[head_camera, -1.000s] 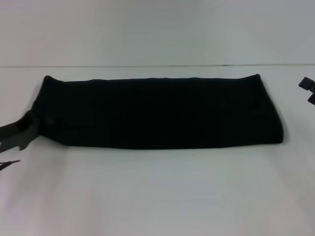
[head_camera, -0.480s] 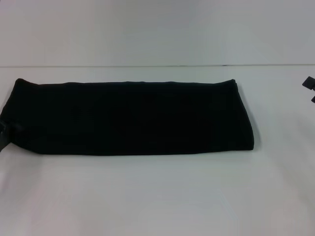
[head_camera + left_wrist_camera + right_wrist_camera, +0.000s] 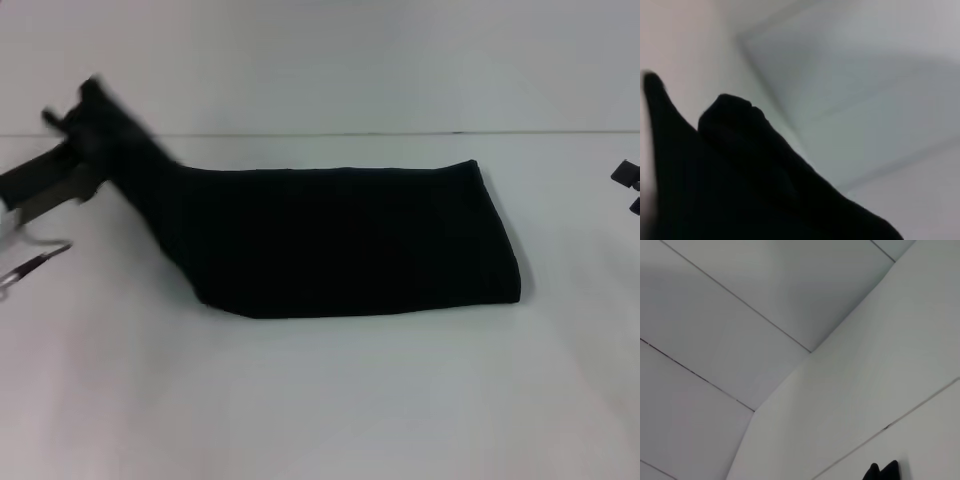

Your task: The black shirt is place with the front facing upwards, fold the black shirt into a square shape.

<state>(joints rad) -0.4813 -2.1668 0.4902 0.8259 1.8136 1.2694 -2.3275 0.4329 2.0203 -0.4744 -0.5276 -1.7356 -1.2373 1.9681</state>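
One end of the black shirt is hanging from my left fingers, pinched shut above the table's left; thin grip, so layers may slip free.

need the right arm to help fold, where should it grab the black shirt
Probably the right-hand short end of the black shirt, coming in from the right. That end lies flat and free on the table, nearest the right gripper, while the left gripper holds the other end raised.
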